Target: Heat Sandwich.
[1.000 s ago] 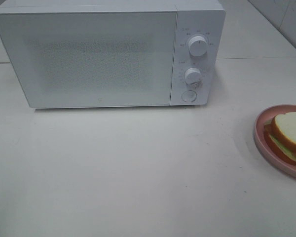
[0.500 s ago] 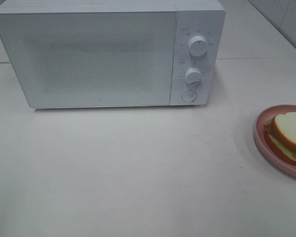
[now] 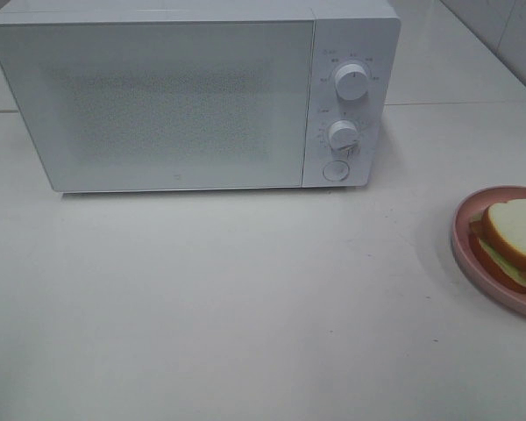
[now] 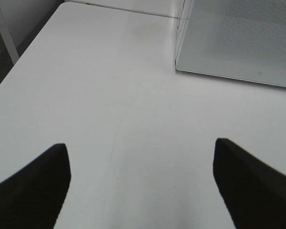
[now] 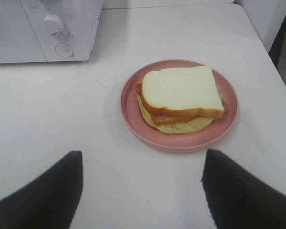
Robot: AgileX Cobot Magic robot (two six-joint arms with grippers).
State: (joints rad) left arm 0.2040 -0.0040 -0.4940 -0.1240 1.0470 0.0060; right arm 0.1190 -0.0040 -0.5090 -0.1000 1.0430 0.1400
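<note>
Exterior high view: a white microwave (image 3: 193,96) stands at the rear of the white worktop (image 3: 245,298), door shut, two dials and a round button on its right-hand panel. The sandwich (image 3: 511,241) lies on a pink plate (image 3: 463,250) at the right edge, partly cut off by the frame. Neither arm appears here.

Left wrist view: the left hand (image 4: 142,183) is spread wide, nothing between its fingers (image 4: 33,191), above bare worktop. A corner of the microwave shows beyond it.

Right wrist view: the right hand (image 5: 142,188) is likewise wide apart and empty, clear of the plate. The sandwich sits just beyond it, centred on the plate, white bread uppermost, pale green filling protruding, possibly lettuce. The microwave's control panel lies well apart from the plate.
</note>
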